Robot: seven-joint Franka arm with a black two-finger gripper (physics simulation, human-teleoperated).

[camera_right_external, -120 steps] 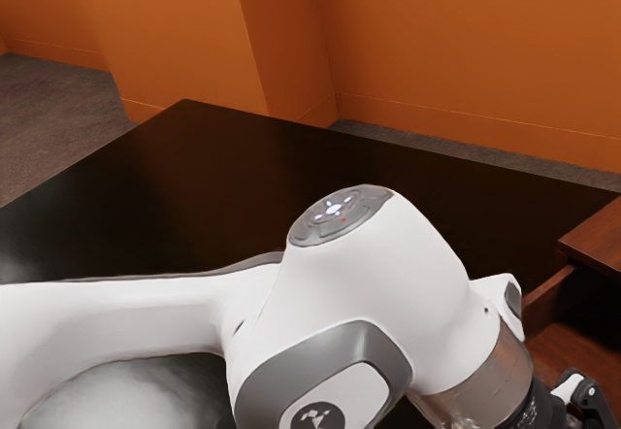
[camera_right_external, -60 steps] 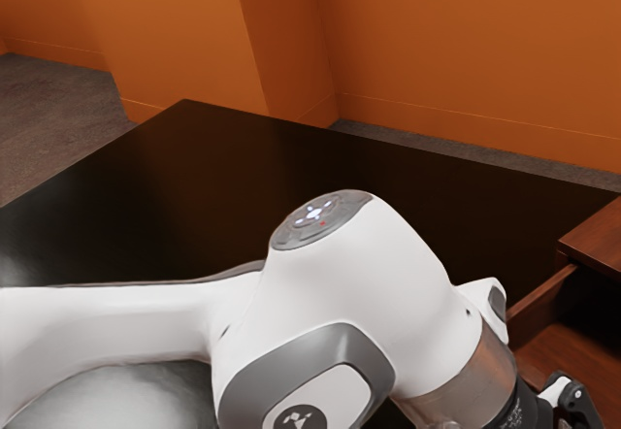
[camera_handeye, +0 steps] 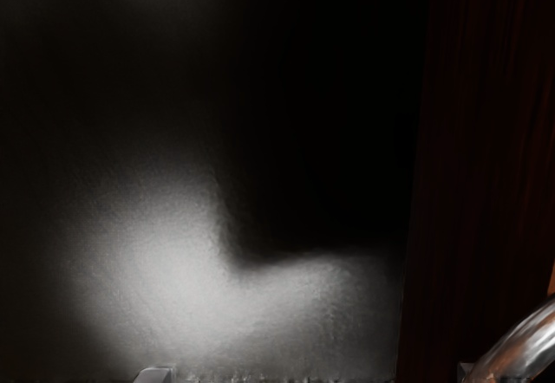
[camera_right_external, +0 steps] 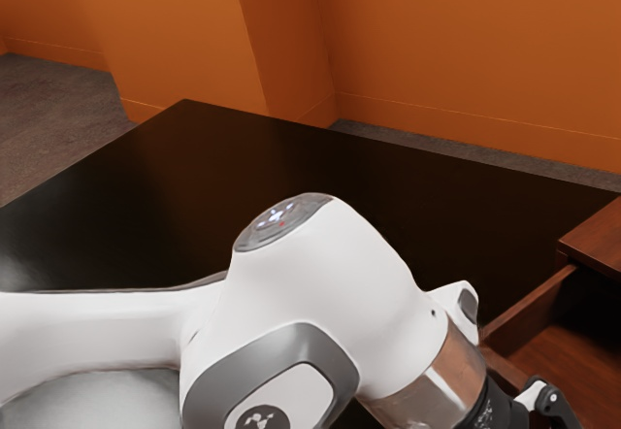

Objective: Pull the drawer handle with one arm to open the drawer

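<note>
Nearest the camera in the exterior view, the white arm (camera_right_external: 291, 351) fills the lower left and centre of the frame, its grey-capped joint uppermost and a silver ring at the wrist toward the lower right. The black gripper (camera_right_external: 545, 402) just shows at the bottom right edge, cut off by the frame, so I cannot tell whether it is apart or together. Beside it, at the right edge, the brown wooden drawer (camera_right_external: 529, 305) stands pulled out from under a wooden cabinet top (camera_right_external: 594, 240), its side wall and inner floor showing. In the wrist view a curved metal handle (camera_handeye: 519, 348) lies against the dark reddish drawer front, next to the black tabletop (camera_right_external: 291, 177) with a pale reflection on it. Beyond the tabletop are grey carpet (camera_right_external: 49, 109) and orange walls (camera_right_external: 437, 31).
</note>
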